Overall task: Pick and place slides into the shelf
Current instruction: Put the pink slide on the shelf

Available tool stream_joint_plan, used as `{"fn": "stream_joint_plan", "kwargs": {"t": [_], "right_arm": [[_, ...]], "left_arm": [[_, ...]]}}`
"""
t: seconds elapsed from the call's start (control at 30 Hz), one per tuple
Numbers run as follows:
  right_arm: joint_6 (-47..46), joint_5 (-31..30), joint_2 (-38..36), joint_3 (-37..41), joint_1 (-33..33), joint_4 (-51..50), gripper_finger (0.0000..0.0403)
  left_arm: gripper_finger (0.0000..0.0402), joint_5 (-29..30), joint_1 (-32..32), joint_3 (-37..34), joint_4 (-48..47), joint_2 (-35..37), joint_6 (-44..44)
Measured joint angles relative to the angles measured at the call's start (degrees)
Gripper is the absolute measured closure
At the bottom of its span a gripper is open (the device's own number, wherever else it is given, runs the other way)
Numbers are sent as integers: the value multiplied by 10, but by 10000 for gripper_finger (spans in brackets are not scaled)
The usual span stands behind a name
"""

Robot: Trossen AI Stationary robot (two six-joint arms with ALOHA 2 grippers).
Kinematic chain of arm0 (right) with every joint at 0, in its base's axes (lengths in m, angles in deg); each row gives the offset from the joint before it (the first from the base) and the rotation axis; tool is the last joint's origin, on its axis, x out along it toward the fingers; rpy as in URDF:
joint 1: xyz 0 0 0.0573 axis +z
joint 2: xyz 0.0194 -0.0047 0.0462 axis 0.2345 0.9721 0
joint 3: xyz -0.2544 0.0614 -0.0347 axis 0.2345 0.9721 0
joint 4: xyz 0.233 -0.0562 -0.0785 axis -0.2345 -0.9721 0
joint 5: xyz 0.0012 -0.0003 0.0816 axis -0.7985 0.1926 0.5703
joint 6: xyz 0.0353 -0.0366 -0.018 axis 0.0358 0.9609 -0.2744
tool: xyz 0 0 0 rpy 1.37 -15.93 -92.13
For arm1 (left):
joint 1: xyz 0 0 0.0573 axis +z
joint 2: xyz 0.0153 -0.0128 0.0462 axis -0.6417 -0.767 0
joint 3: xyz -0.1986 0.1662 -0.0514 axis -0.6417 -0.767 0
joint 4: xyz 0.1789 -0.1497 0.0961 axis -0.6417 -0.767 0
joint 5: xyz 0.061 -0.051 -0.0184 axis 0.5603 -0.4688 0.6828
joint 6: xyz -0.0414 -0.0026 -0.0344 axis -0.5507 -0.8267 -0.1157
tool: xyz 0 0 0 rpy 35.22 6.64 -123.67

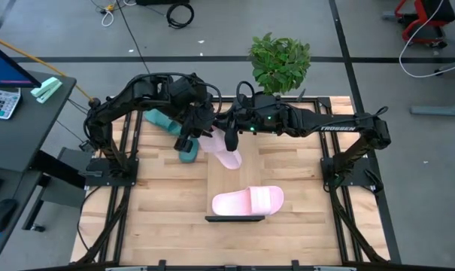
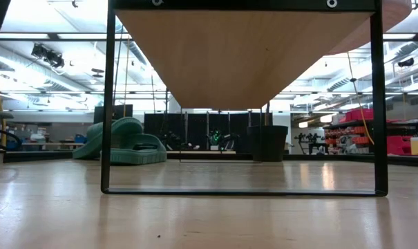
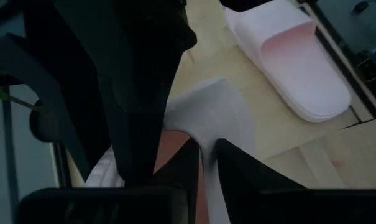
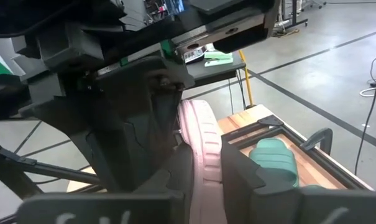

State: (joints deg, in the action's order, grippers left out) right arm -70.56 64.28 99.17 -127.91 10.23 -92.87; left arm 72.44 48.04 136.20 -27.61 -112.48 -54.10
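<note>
A light pink slide (image 1: 229, 156) hangs in the air over the table's middle, between my two grippers. My left gripper (image 3: 206, 149) comes from the left and my right gripper (image 4: 203, 163) from the right; both are shut on this slide. A second pink slide (image 1: 248, 201) lies sole down on the shelf (image 1: 235, 181), near its front end. Two dark teal slides (image 1: 161, 119) (image 1: 188, 154) rest on the table at the far left, under my left arm. The low view shows those teal slides (image 2: 122, 142) past the shelf's dark frame (image 2: 108, 104). My left gripper has a thin pale edge of the pink slide (image 3: 207, 180) between its two fingers, coming slanting down from the table's left. The slide is clear of the table. Which part of it this is, I cannot tell. My right gripper pinches the same slide between its two fingers, one on each side of the ribbed pink edge (image 4: 205, 146). The fingers come nearly level from the table's right. The slide stands on edge between them, lifted clear.
A potted plant (image 1: 280, 60) stands at the table's far edge. Black frame rails (image 1: 340, 173) run along both table sides. There is bare wood to the left and right of the shelf near the front.
</note>
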Motion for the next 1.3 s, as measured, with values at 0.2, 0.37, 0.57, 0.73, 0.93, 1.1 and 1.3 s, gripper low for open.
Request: {"fn": "stream_joint_plan", "kwargs": {"t": [0.2, 0.37, 0.57, 0.73, 0.93, 1.1, 1.3], "right_arm": [[5, -4, -9, 0, -1, -9, 345], [10, -21, -28, 0, -7, -24, 345], [26, -50, -58, 0, -11, -44, 346], [41, -71, -89, 0, -10, -79, 349], [49, -111, -124, 0, -10, -105, 350], [62, -135, -155, 0, -10, -72, 350], [112, -135, -193, 0, -10, -2, 350]], "left_arm": [[349, 30, 0, 0, 3, 0, 0], [368, 43, 1, 0, 18, 4, 0], [375, 89, 1, 0, 69, 25, -13], [363, 120, 3, 1, 108, 53, -15], [351, 148, 5, 1, 148, 71, -22], [350, 162, 20, 1, 181, 88, -99], [346, 83, 36, 1, 207, 89, -171]]}}
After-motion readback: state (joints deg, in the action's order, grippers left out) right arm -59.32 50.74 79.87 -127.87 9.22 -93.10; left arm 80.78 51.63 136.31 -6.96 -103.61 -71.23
